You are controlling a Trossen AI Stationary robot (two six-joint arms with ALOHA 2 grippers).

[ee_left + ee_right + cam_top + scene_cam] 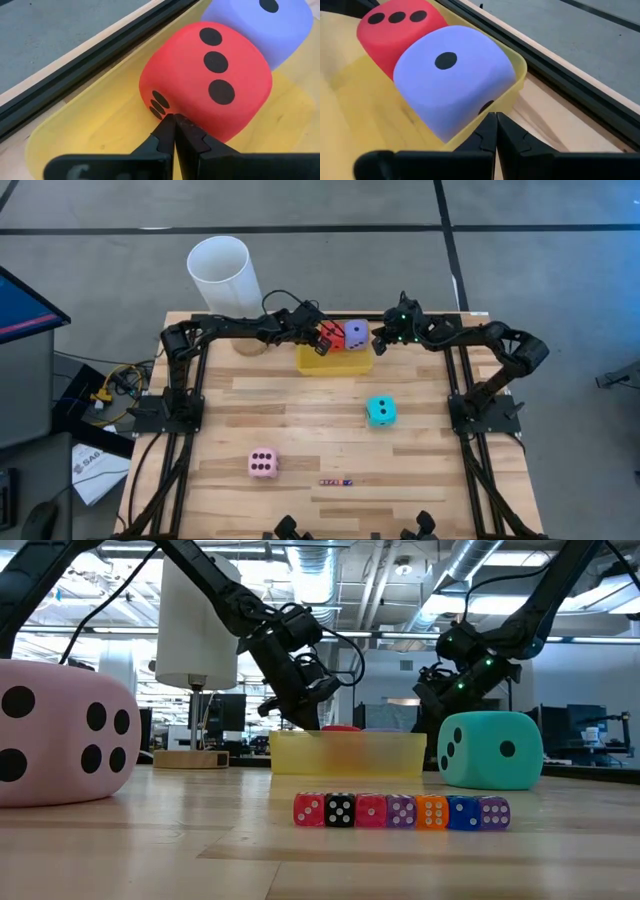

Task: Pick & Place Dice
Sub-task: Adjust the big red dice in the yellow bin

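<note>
1. Pink die point(263, 464) sits on the counter point(300, 415), well apart from both arms.
2. Left gripper point(174, 120): fingers clenched, empty, tips just touching the red die point(207, 77) in the yellow tray point(312, 363).
3. Purple die point(452, 80) lies touching the red one; right gripper point(496, 117), fingers clenched, empty, just beside it.
4. Cyan die point(380, 411) rests on the counter, apart.

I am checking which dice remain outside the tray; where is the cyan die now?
In the high view the cyan die sits on the table's right half, in front of the yellow tray, with the pink die farther to its left.
</note>
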